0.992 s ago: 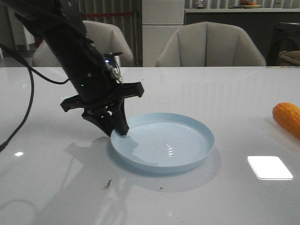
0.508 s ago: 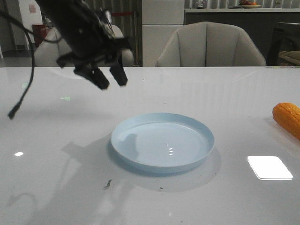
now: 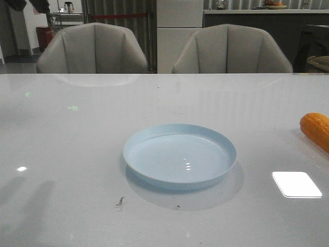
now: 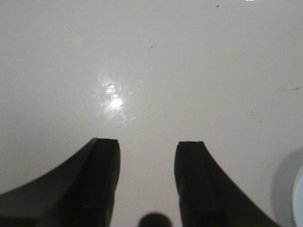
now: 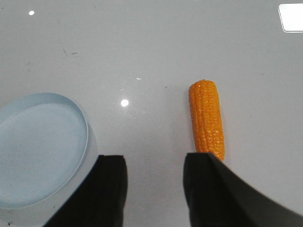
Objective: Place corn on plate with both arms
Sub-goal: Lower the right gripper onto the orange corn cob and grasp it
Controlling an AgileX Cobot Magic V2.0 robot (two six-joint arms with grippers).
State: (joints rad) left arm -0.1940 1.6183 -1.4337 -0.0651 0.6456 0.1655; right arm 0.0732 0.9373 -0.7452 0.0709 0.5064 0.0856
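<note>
Left claw (image 4: 147, 182) agape, empty, over glossy white counter (image 3: 77, 134). Right claw (image 5: 155, 189) agape, empty. Bumpy orange corn (image 3: 315, 129) at 3 o'clock of round pale-blue plate (image 3: 180, 156), apart.

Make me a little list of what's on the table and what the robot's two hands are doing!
plate: pale blue plate, middle of the table, nothing on it
corn: orange corn lying on the table to the robot's right of the plate, not touching it
left gripper: fingers apart, holding nothing, above bare table
right gripper: fingers apart, holding nothing, above the table between plate and corn
done yet: no
</note>
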